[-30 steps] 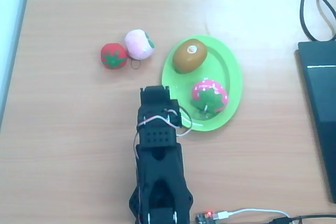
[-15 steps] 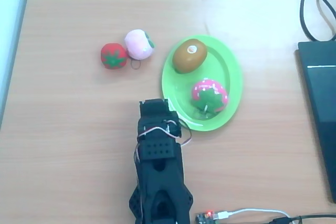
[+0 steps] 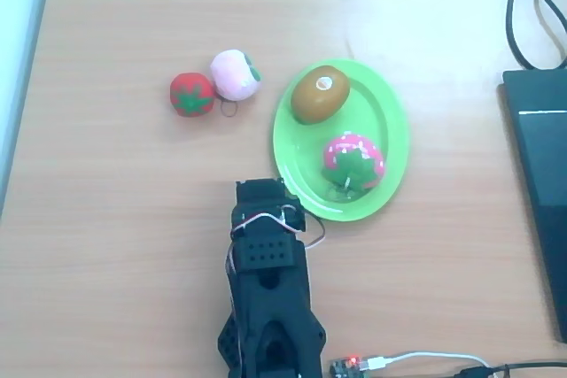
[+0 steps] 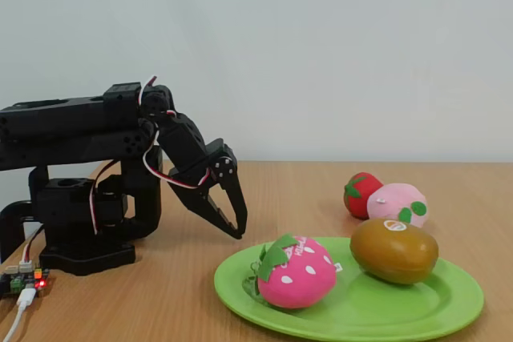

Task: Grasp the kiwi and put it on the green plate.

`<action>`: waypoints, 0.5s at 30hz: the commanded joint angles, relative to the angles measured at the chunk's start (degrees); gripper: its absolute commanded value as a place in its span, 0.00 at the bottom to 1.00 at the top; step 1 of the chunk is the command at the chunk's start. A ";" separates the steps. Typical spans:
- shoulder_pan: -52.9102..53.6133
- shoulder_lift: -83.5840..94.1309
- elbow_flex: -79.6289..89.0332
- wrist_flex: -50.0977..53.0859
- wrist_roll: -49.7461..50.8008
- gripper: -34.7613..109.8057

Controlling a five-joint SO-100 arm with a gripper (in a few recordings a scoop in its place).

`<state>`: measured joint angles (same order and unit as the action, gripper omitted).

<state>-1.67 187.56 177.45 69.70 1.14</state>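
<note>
The brown kiwi [image 3: 321, 95] [image 4: 393, 250], white spot facing up, lies on the lime-green plate [image 3: 393, 121] [image 4: 449, 310] at its far end in the overhead view. My black gripper [image 3: 263, 190] [image 4: 237, 232] hangs off the plate's near-left rim, tips pointing down just above the table. Its fingers are closed together with nothing between them. It is well apart from the kiwi.
A pink plush strawberry [image 3: 353, 160] [image 4: 293, 271] also lies on the plate. A red tomato [image 3: 191, 94] [image 4: 361, 194] and a pink peach [image 3: 235, 74] [image 4: 397, 203] sit on the table beside the plate. A dark device [image 3: 539, 174] and cables lie at the right edge.
The arm has drawn back toward its base, so the gripper has moved off the plate's rim. The kiwi and the other fruits have not moved.
</note>
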 commanded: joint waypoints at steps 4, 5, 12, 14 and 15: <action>-2.02 1.23 0.26 1.23 0.70 0.18; -2.11 1.23 0.26 1.23 0.70 0.18; -2.37 1.23 0.26 1.23 0.79 0.18; -2.37 1.23 0.26 1.23 0.79 0.19; -2.37 1.23 0.26 1.23 0.79 0.20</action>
<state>-3.69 187.56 177.45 69.70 1.14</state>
